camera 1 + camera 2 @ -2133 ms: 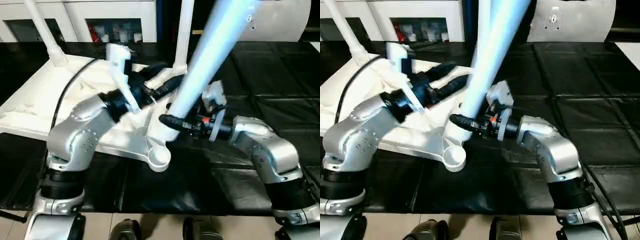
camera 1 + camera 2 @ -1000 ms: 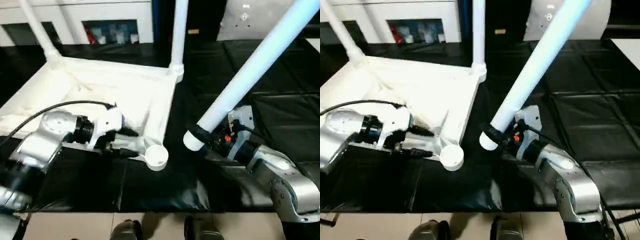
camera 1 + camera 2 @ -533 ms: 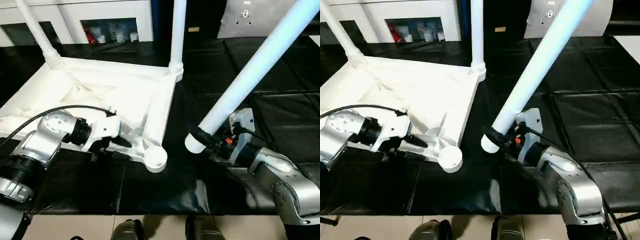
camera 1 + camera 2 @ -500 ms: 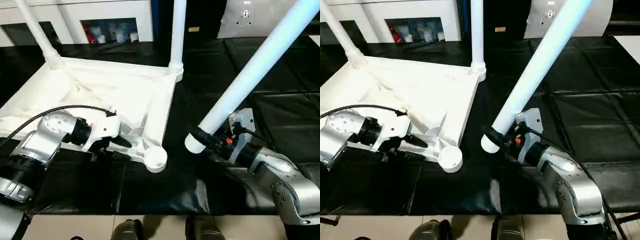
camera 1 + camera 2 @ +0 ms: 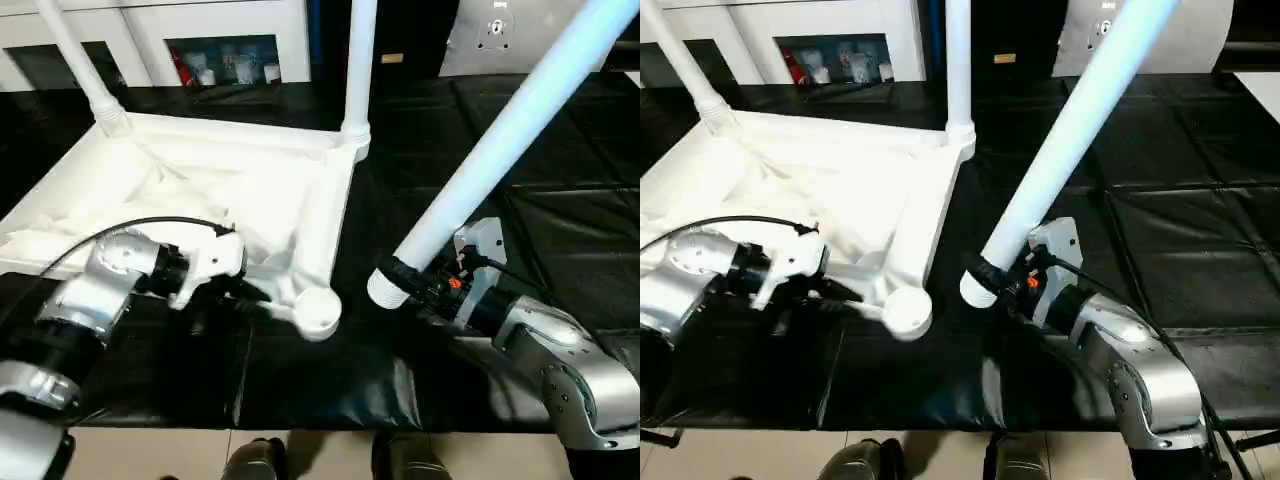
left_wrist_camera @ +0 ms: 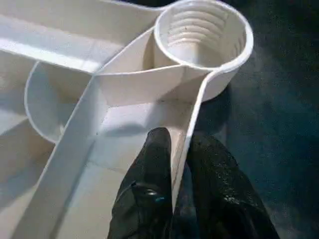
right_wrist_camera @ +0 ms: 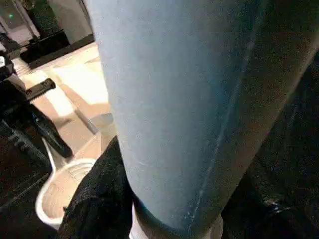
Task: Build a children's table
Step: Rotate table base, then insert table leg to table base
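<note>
Table top (image 5: 200, 190) lies underside-up on the black work surface (image 5: 560, 150), two legs already standing in its far sockets. The left gripper (image 6: 174, 169) pinches the rim wall beside the empty near corner socket (image 5: 318, 310); the right gripper (image 5: 405, 280) clasps a third leg (image 5: 500, 150), tilted. Best practice: steady the top, bring the leg upright over the socket.

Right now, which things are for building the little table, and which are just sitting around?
For the job:
- white table top, upside down
- two legs already standing in its far corners
- leg in the right gripper
- empty corner socket
- left gripper on the top's edge

Just about:
- black sheet
- cabinet with small items
</note>
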{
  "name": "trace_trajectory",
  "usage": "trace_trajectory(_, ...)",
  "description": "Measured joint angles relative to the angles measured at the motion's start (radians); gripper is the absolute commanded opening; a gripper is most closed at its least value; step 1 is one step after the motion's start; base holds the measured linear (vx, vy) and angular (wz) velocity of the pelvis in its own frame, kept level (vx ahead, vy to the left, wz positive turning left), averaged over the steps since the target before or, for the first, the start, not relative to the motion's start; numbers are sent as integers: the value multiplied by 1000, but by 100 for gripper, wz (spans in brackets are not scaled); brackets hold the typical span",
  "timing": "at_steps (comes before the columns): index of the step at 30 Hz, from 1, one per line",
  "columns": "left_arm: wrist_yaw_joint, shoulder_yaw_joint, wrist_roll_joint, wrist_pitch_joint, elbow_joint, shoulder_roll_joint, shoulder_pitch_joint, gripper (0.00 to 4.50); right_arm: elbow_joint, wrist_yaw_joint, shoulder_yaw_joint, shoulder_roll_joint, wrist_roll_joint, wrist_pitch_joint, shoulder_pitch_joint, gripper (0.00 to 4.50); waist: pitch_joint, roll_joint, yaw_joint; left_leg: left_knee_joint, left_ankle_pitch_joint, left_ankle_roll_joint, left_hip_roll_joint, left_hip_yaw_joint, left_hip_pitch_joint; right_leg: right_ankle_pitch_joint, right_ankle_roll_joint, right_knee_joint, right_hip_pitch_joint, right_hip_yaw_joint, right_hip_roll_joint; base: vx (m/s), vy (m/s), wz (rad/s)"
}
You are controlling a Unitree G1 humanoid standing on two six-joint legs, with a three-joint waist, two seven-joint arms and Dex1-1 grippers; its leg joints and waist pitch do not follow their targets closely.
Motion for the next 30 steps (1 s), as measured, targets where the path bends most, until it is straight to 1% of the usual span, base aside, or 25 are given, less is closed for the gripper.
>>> trace_trajectory(3,108,9,-7,84,-31,-77,-1,29,0,-35,1,3,-14,6,-40,190,0,-1,-8,0,0,0,0,1,1,0,0,-1,0,0,0,0,0,0)
trace_trajectory(4,156,16,-4,114,-44,-102,-1,19,0,-47,1,3,-20,14,-55,190,0,-1,-14,0,0,0,0,1,1,0,0,-1,0,0,0,0,0,0)
trace_trajectory(6,219,17,15,135,-61,-128,-2,19,0,-62,1,5,-28,25,-71,190,0,-1,-23,0,0,0,0,1,1,0,0,-1,-1,0,0,0,0,0)
trace_trajectory(7,245,17,23,141,-68,-141,-2,9,0,-68,1,8,-35,21,-74,190,0,-1,-28,-1,0,0,0,0,1,0,0,-1,-1,0,1,0,0,0)
trace_trajectory(9,271,16,46,141,-87,-150,-1,1,1,-88,1,23,-62,-13,-78,190,0,-1,-32,-2,0,0,1,0,1,0,0,-1,-2,0,1,0,0,0)
trace_trajectory(10,277,14,54,140,-93,-152,0,1,-1,-100,2,26,-66,-5,-86,190,0,-1,-34,-2,0,0,1,0,1,0,0,-1,-2,0,2,0,0,0)
trace_trajectory(11,283,9,66,135,-106,-151,3,0,-2,-126,1,24,-68,34,-107,190,0,-1,-36,-3,0,0,1,0,1,0,0,-1,-2,0,2,0,0,0)
trace_trajectory(13,282,0,81,114,-128,-149,14,0,-1,-154,-1,24,-72,72,-129,190,-1,-1,-34,-4,0,0,1,0,1,0,0,-1,-2,-1,2,0,0,0)
trace_trajectory(14,282,-4,84,105,-134,-147,18,0,0,-158,0,24,-72,75,-135,190,-1,-1,-31,-4,0,0,1,0,0,0,0,-1,-2,-1,2,0,0,0)
trace_trajectory(16,281,-18,96,90,-155,-134,24,0,3,-138,7,19,-73,66,-146,190,-1,-1,-28,-4,0,0,1,0,0,-1,1,-2,-2,-1,2,0,0,0)
trace_trajectory(18,285,-21,99,83,-166,-130,32,0,3,-105,27,6,-76,43,-150,190,-1,-1,-28,-4,0,0,1,0,0,-1,1,-2,-2,-1,2,0,0,0)
trace_trajectory(20,297,-20,101,83,-170,-131,34,0,3,-94,42,6,-77,39,-153,190,-1,-2,-28,-4,0,0,1,0,0,-1,1,-2,-2,-1,2,0,0,0)
trace_trajectory(22,304,-15,101,98,-176,-135,39,0,3,-85,45,6,-76,39,-153,190,0,-3,-29,-4,0,0,1,0,0,-1,1,-2,-2,-1,2,0,0,0)
trace_trajectory(23,305,-10,95,116,-180,-137,41,43,3,-82,47,6,-76,39,-153,190,-1,-3,-30,-4,0,0,1,0,0,-1,1,-2,-2,-1,2,0,0,0)
trace_trajectory(24,306,-2,90,130,-186,-139,45,43,3,-76,51,5,-76,39,-153,190,-1,-3,-31,-4,0,0,1,0,0,-1,1,-2,-2,-1,2,0,0,0)
trace_trajectory(26,317,10,88,145,-194,-136,57,60,3,-66,62,6,-75,38,-153,190,0,-3,-35,-4,0,0,1,0,0,-1,1,-2,-2,-1,2,0,0,0)
trace_trajectory(28,322,14,91,146,-198,-114,79,66,3,-56,68,8,-74,30,-153,190,0,-4,-37,-4,0,0,1,0,1,-1,1,-2,-2,-1,2,0,0,0)
trace_trajectory(30,318,14,92,143,-202,-95,85,66,3,-52,68,9,-74,19,-153,190,0,-4,-34,-4,0,0,1,0,1,-1,1,-2,-2,-1,2,0,0,0)
